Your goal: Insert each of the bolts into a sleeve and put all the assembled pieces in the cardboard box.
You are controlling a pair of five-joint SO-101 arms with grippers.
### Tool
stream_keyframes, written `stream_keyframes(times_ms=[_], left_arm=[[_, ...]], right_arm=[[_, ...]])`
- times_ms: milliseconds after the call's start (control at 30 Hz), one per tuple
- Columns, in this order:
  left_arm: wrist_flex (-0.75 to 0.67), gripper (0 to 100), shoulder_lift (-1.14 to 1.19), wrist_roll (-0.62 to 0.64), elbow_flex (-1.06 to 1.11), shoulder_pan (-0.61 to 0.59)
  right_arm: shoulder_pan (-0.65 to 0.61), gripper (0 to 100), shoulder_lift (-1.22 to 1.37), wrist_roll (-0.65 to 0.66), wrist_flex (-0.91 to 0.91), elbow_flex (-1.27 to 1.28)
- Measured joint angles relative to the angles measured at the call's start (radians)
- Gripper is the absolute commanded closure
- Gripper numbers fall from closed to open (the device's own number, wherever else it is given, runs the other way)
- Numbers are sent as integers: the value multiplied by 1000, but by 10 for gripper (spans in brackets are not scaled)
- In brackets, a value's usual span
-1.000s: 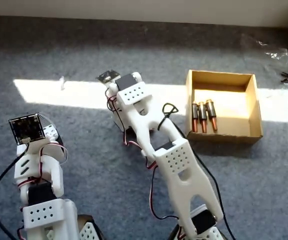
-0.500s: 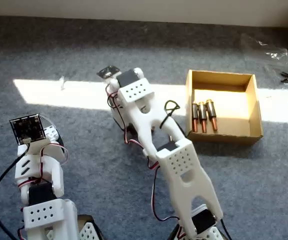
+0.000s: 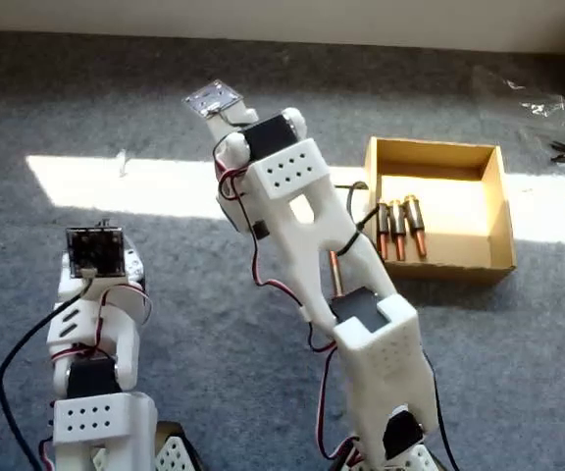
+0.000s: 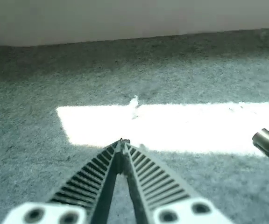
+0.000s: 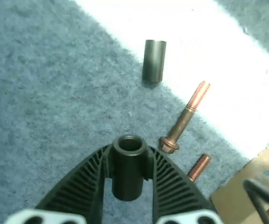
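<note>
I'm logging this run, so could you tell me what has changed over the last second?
The right arm has risen off the carpet, the right gripper shut on a sleeve. The left arm shifted slightly toward it, the left gripper shut. The cardboard box and the three assembled pieces inside stayed put.

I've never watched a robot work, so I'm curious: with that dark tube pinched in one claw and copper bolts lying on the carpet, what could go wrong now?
The right gripper pinches the sleeve by its sides, so it may twist or slip when a bolt is pushed in. The loose bolt lies flat on soft carpet, close to a second bolt; grabbing one could knock the other. The loose sleeve is round and might roll if bumped.
</note>
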Motion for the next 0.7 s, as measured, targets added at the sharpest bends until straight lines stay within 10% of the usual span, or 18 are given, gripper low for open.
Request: stream_keyframes(times_ms=[700], left_arm=[[0, 993, 0, -106, 15, 77]], right_arm=[[38, 995, -819, 0, -167, 743]])
